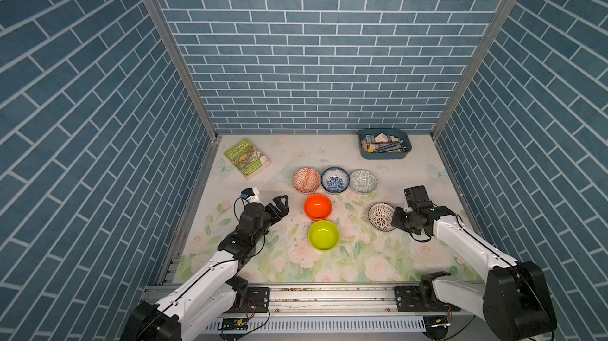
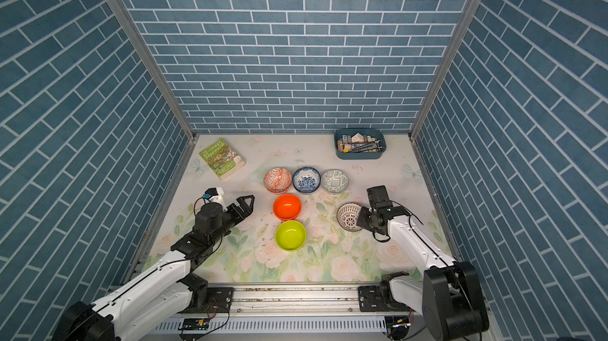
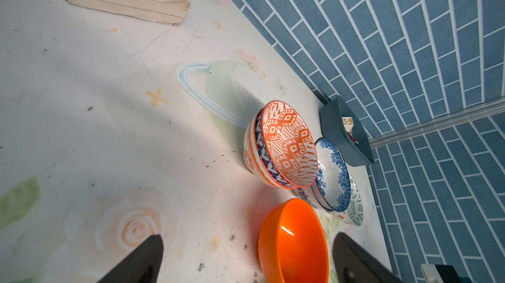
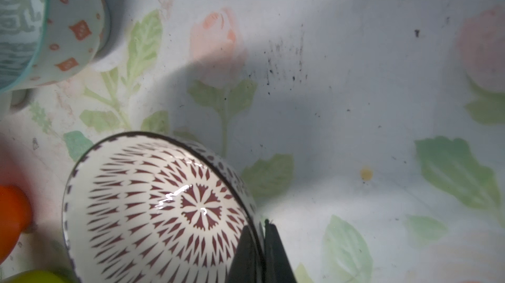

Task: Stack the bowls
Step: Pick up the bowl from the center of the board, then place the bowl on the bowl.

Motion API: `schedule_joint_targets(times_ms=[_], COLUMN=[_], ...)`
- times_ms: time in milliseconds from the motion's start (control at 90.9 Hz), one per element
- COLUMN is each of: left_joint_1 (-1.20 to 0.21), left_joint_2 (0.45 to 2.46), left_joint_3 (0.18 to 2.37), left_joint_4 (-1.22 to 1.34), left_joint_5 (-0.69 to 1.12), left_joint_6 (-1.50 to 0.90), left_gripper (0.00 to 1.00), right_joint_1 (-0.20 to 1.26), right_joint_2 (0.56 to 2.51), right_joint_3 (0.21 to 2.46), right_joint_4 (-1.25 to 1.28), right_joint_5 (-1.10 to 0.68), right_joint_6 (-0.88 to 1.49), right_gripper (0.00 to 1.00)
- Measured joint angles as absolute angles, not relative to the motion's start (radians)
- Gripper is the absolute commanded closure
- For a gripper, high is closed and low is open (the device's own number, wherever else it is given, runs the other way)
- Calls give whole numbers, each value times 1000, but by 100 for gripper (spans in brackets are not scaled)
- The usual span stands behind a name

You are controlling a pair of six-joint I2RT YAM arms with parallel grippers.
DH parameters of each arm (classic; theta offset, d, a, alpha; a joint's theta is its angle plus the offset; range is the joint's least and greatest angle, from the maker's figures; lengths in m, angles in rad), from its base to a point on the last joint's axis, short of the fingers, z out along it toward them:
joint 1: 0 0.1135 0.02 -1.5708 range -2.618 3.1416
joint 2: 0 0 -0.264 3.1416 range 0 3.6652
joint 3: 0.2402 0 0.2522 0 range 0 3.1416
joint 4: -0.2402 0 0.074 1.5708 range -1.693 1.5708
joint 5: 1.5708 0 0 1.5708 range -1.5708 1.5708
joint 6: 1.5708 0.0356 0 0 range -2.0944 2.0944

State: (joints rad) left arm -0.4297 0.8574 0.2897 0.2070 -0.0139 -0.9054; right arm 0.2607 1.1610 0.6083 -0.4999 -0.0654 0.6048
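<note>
Right wrist view first: what is shown of the right gripper [image 4: 259,225]?
— Its jaws are seen pressed together on the rim of the brown-lattice bowl [image 4: 153,207], one finger inside the wall, one outside. The bowl is held tilted at the right side of the floral mat [image 4: 355,90], apart from the other bowls; whether its foot is clear of the mat cannot be told.
— Which step is judged to be in hand?
— The pick-up: the grip is made, the carry is not yet begun. A lift is called for next; then the bowl must be levelled, carried over another bowl, perhaps the near grey-green bowl [image 1: 363,180], and lowered centred.
— And the left gripper [image 1: 282,203]?
— It is spread wide, nothing is held, and it is poised just beside the plain orange bowl [image 1: 317,207].
— What is given by one view and withheld by another?
— The pinch is hidden behind the wrist in both top views. From above, the orange-white bowl [image 3: 289,145] is taken for one bowl; by the left wrist view it is shown nested in a blue-patterned bowl [image 3: 263,156], itself nested in a second orange-white bowl [image 3: 249,156]. The lime-green bowl [image 1: 323,235] is shown whole only from above
</note>
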Motion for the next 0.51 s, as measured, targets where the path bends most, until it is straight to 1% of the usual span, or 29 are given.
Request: schedule_joint_targets(times_ms=[242, 374, 506], left_joint_1=[-430, -430, -430], left_joint_2=[846, 872, 913], left_joint_3=[286, 287, 288], left_joint_4=[207, 206, 205], left_joint_5=[-11, 0, 28], left_joint_6=[-905, -904, -897], left_gripper=[0, 0, 0], right_joint_1=[261, 261, 261], right_joint_2=[1159, 1177, 1235], right_joint_3=[645, 752, 886], right_joint_4=[-533, -561, -559], right_joint_5=[-72, -76, -76], right_joint_6=[605, 603, 596], right_gripper=[100, 100, 100])
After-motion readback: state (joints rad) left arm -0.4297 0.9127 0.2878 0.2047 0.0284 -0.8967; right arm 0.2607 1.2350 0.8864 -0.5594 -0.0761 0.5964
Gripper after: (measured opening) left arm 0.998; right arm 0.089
